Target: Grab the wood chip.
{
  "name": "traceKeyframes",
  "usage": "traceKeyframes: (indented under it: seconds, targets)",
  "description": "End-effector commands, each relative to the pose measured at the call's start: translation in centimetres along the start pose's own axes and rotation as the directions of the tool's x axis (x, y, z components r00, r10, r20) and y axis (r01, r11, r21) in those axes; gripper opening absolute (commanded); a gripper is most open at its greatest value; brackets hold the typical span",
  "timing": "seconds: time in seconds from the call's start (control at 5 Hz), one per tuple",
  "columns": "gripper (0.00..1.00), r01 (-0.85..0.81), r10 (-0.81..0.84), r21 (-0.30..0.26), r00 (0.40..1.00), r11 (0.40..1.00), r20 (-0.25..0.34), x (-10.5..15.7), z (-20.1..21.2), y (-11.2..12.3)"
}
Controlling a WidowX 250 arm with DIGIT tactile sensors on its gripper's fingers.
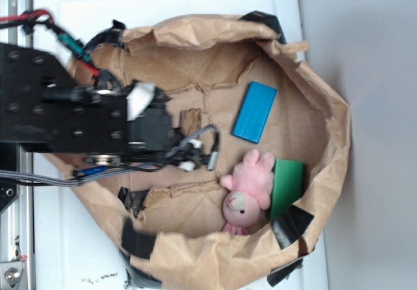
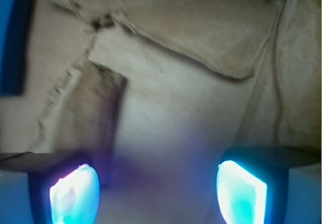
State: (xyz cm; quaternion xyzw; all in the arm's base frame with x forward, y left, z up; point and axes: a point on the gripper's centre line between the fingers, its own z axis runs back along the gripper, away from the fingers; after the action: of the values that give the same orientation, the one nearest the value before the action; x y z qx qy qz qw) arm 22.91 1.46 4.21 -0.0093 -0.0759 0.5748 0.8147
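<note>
A crumpled brown paper bag [image 1: 326, 107] lies opened out into a shallow bowl on a white surface [image 1: 85, 3], its rim rolled and creased and held down in places with strips of glossy black tape [image 1: 292, 228]. Inside, the paper floor is wrinkled, with torn, ragged flaps. The wood chip [image 1: 191, 119] lies flat on this floor near the middle, a small rough brown piece with uneven edges, just beside the front end of the black arm [image 1: 71, 107]. In the wrist view the wood chip [image 2: 95, 108] shows as a darker, coarse-grained elongated slab with a frayed left edge, lying ahead of the gripper [image 2: 157, 191] and over towards its left finger, not between the fingers. The two fingertips [image 2: 75, 194] glow cyan-white, smooth and rounded, and stand wide apart with bare paper between them, holding nothing. A smooth blue rectangular block [image 1: 255, 111] rests flat to the right of the chip in the exterior view, apart from it; its edge appears at the top left of the wrist view. Lower down sits a pink plush toy [image 1: 246, 192], soft and fuzzy with two ears and a dark eye, leaning against a flat green piece [image 1: 288, 184] with a straight edge. Grey and white cables [image 1: 195, 148] loop from the arm's front.
</note>
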Motion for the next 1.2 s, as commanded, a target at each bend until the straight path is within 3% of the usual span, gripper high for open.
traceKeyframes:
  seconds: [0.0,0.6,1.0]
  targets:
    - [1.0,-0.072,0.072,-0.001,0.997,0.997,-0.02,0.7,3.0,-4.9]
    - [1.0,-0.065,0.065,-0.014,0.998,0.998,-0.023,2.5,1.5,-7.8]
    - [1.0,-0.031,0.031,-0.024,1.0,0.999,0.0,4.4,0.5,-6.7]
